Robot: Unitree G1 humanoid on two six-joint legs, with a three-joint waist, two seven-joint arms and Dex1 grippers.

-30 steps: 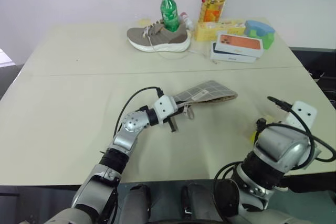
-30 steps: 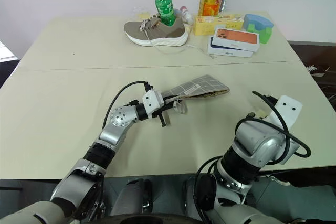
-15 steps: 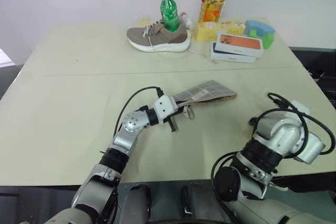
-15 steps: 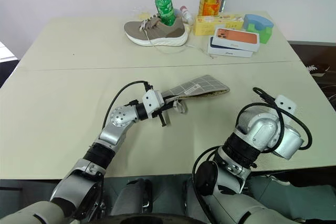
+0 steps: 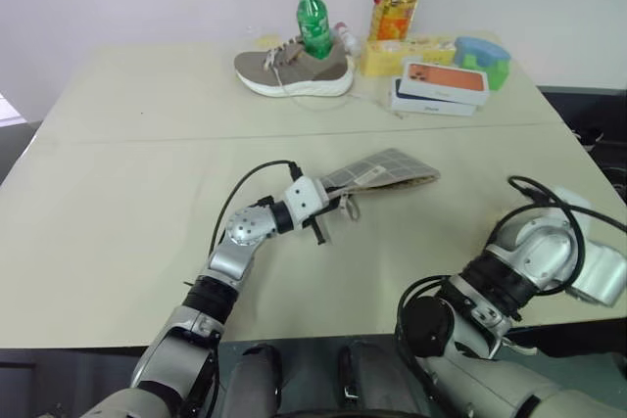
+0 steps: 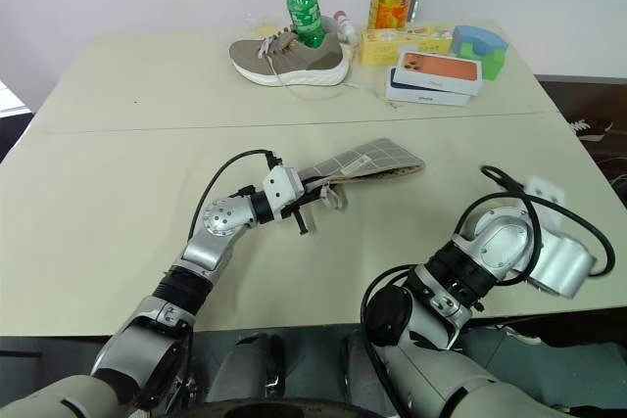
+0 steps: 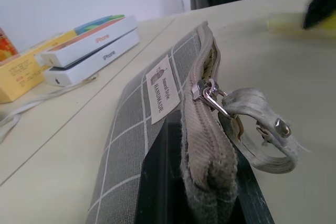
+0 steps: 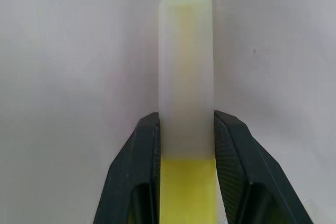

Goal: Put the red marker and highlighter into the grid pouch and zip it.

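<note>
both arms are silver-grey metal with black ribbed joint collars, a round screwed hub on the left forearm, white blocks at the wrists, looping black cables, and each tool [image 5: 320, 225] has two black fingers [image 8: 144, 166].

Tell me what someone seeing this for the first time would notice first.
Probably the grid pouch mid-table, its near end pinched in the left gripper. Next, in the right wrist view, the yellow highlighter sits squeezed between the right gripper's black fingers. A shoe with a green bottle stands out at the far edge.
</note>
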